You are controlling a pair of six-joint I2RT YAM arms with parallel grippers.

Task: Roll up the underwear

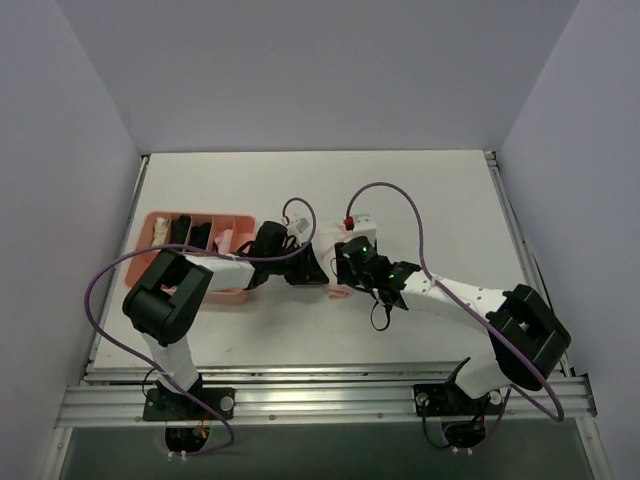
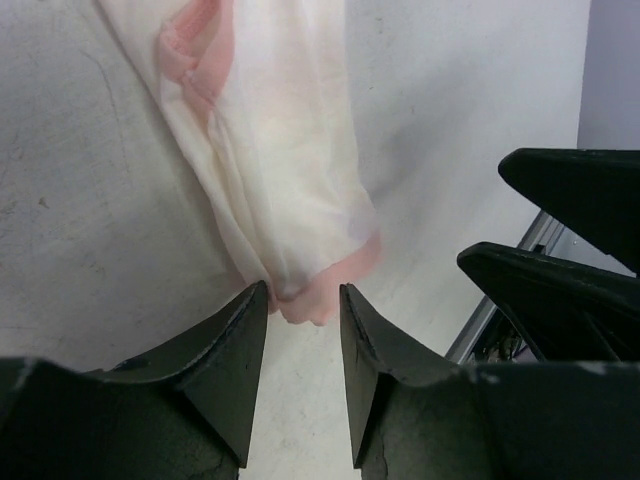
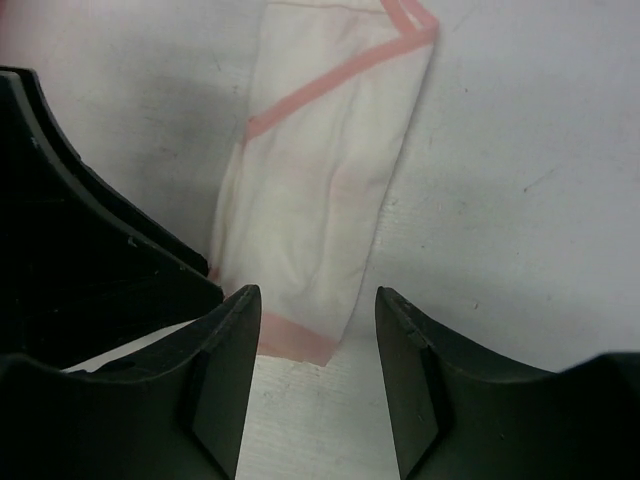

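Two grippers stand close together over the underwear (image 3: 318, 170), a folded white strip with pink trim lying flat on the pale table (image 3: 520, 150). The left gripper (image 2: 303, 290) is narrowly parted, with a trimmed end at its tips. The right gripper (image 3: 318, 295) is partly open around an end, clamping nothing

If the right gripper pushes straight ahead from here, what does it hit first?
The underwear: its near, pink-trimmed end lies just ahead, between the open jaws of the right gripper. Height above the table is unclear, so it might skim over.
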